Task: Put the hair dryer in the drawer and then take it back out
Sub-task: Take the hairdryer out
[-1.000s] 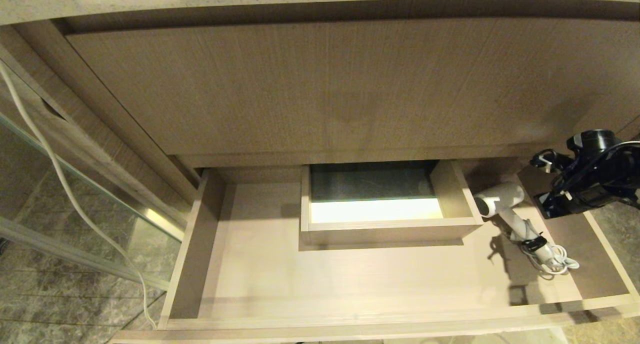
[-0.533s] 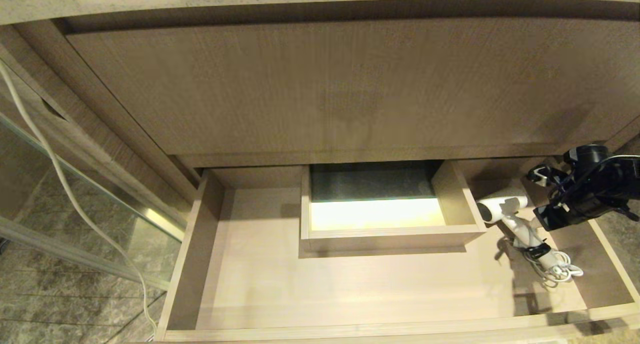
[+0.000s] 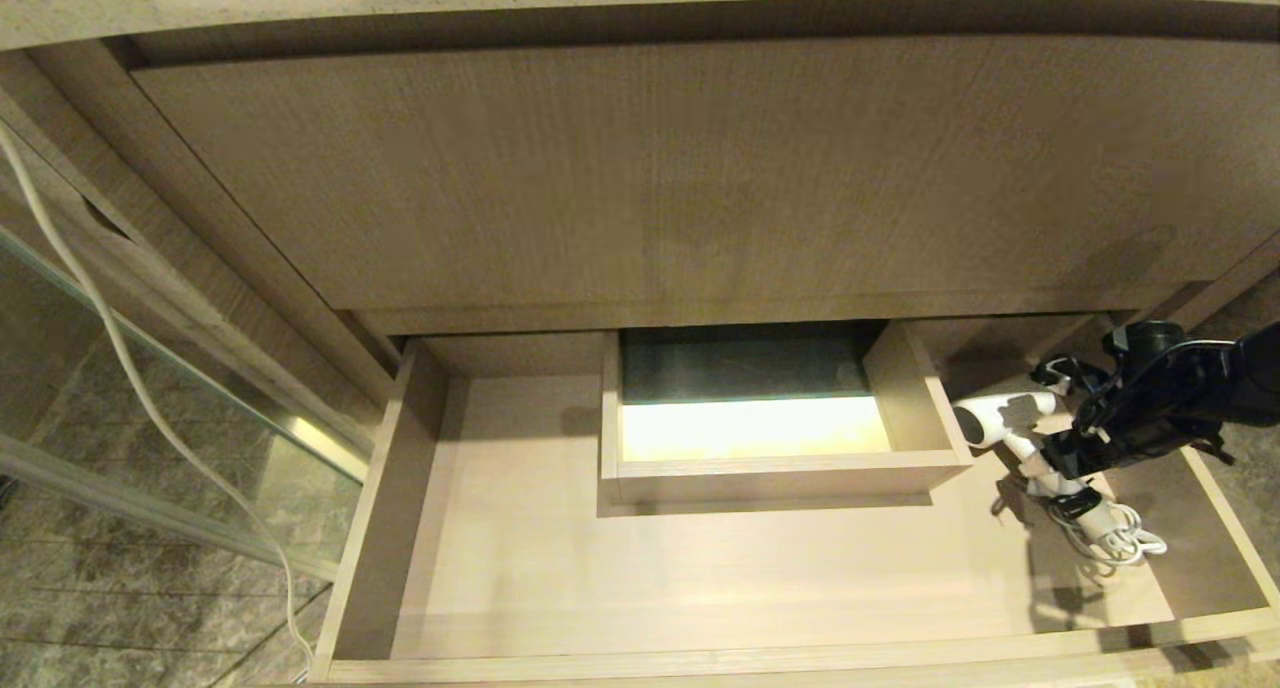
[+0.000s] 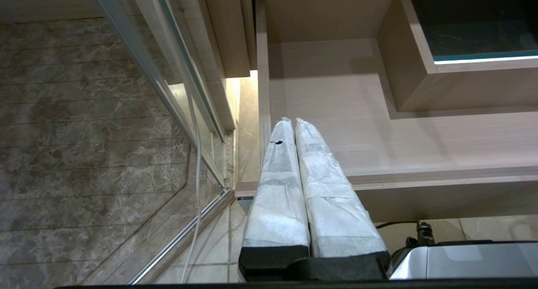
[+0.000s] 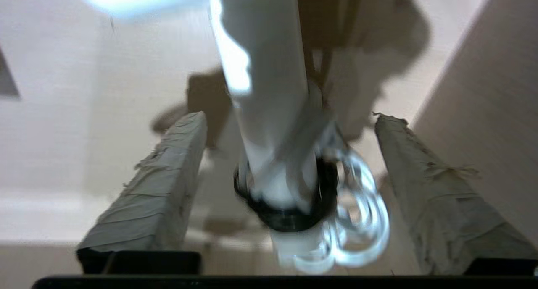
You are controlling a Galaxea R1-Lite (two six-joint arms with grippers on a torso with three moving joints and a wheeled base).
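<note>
The white hair dryer [image 3: 1003, 415] lies in the right end of the open wood-grain drawer [image 3: 700, 658], its grey barrel end toward the middle box. Its bundled cord [image 3: 1118, 546] rests nearer the front. My right gripper [image 3: 1065, 458] comes in from the right, low over the handle. In the right wrist view the gripper [image 5: 290, 116] is open, with one taped finger on each side of the handle [image 5: 273, 91] and clear gaps between. A black strap binds the cord [image 5: 361, 222] to the handle. My left gripper [image 4: 290, 121] is shut and empty by the drawer's left front corner [image 4: 252, 188].
A boxed U-shaped cut-out [image 3: 780, 463] stands in the drawer's middle, close to the dryer's barrel. The drawer's right wall [image 3: 1225, 528] is just beyond the gripper. A tall wood-grain panel [image 3: 650, 168] overhangs the back. A glass panel and a white cable [image 3: 130, 368] are at the left.
My right gripper has come down and leftward over the hair dryer's handle, and its jaws have opened. The dryer stays in the drawer. The head view did not shift.
</note>
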